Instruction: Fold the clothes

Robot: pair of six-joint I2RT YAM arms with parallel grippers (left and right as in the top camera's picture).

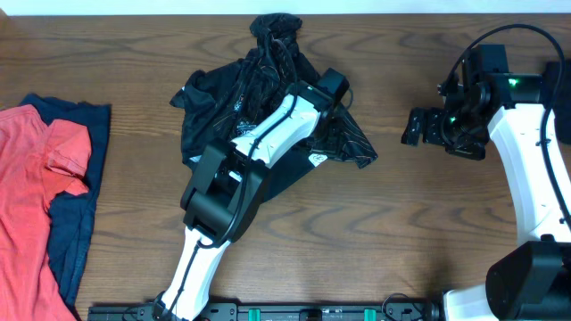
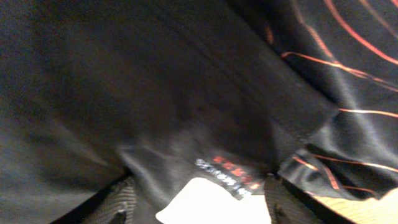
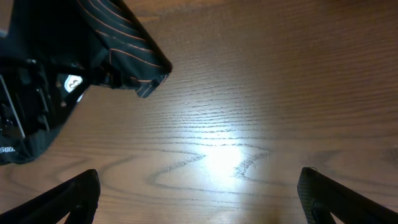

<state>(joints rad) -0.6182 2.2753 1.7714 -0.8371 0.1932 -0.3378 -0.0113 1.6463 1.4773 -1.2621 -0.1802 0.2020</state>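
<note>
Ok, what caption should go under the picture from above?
Left arm reaches over a crumpled black jersey on the wooden table; red and navy tops lie aside.

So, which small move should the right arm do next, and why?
Probably move the open right tool toward the near striped corner of the black jersey and grasp it: the jersey lies crumpled, and that tool hovers over bare table.

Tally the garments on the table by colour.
Thin black sports jersey with wavy lines: 1
Red fabric top: 1
Navy fabric top: 1
Total: 3
</note>
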